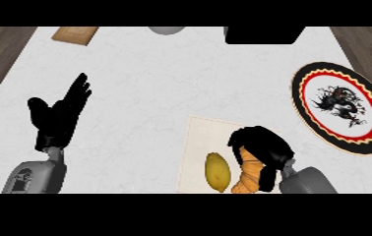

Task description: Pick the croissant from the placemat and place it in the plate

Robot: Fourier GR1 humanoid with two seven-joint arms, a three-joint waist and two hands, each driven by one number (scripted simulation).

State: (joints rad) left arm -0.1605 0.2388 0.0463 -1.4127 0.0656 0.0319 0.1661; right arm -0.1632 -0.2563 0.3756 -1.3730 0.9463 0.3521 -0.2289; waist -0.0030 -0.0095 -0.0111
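Observation:
A golden-brown croissant (249, 176) lies on the cream placemat (200, 141) near the lower edge of the head view. My right hand (263, 149) is over its upper part, fingers curled round it, so much of the croissant is hidden. The plate (301, 100), black-rimmed with a red ring and a dark dragon figure on white, lies at the right edge, up and to the right of that hand. My left hand (58, 113) rests open at the left, fingers pointing up, away from everything.
A yellow lemon (216, 172) lies on the placemat just left of the croissant. At the far edge are a wooden board (75, 33), a grey round object (168, 30) and a black box (263, 35).

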